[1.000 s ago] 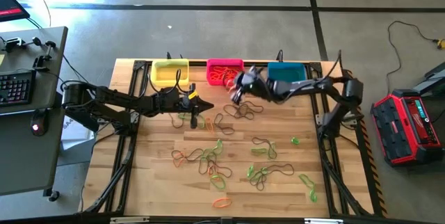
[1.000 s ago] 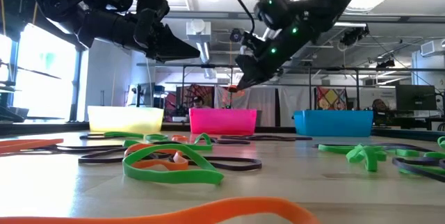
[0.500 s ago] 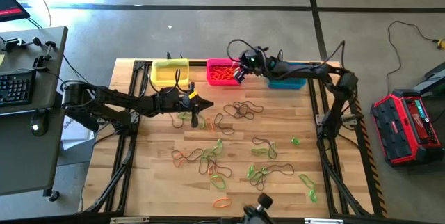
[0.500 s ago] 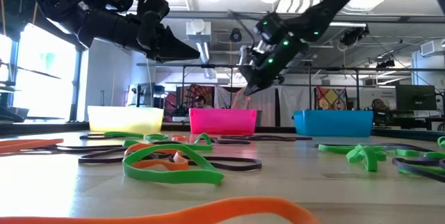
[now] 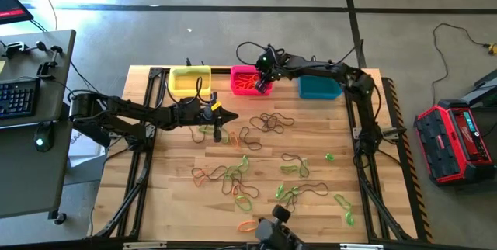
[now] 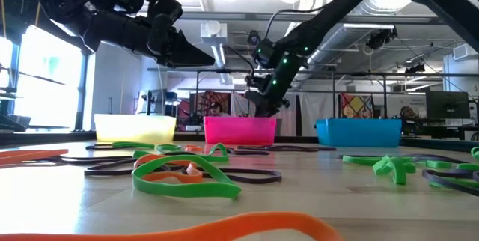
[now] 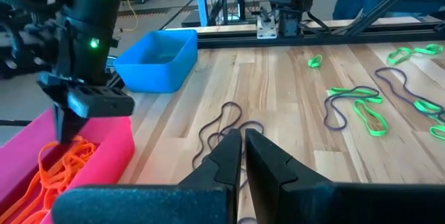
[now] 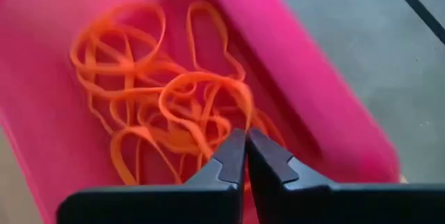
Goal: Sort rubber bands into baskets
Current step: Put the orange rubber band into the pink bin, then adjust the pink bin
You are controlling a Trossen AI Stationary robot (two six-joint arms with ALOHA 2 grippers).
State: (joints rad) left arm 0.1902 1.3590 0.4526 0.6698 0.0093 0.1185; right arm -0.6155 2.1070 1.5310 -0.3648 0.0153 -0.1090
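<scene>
We hold our right hand [image 8: 245,140] nearly closed over the pink bin [image 5: 242,73], its orange bands [image 8: 167,106] piled inside; many bands [image 5: 233,176] remain on the tabletop [image 5: 311,137]. Left hand [image 7: 243,144] closed, empty.

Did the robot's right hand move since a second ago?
Yes. The right hand slid from just in front of the pink basket's right corner to over the pink basket and its orange rubber bands.
</scene>
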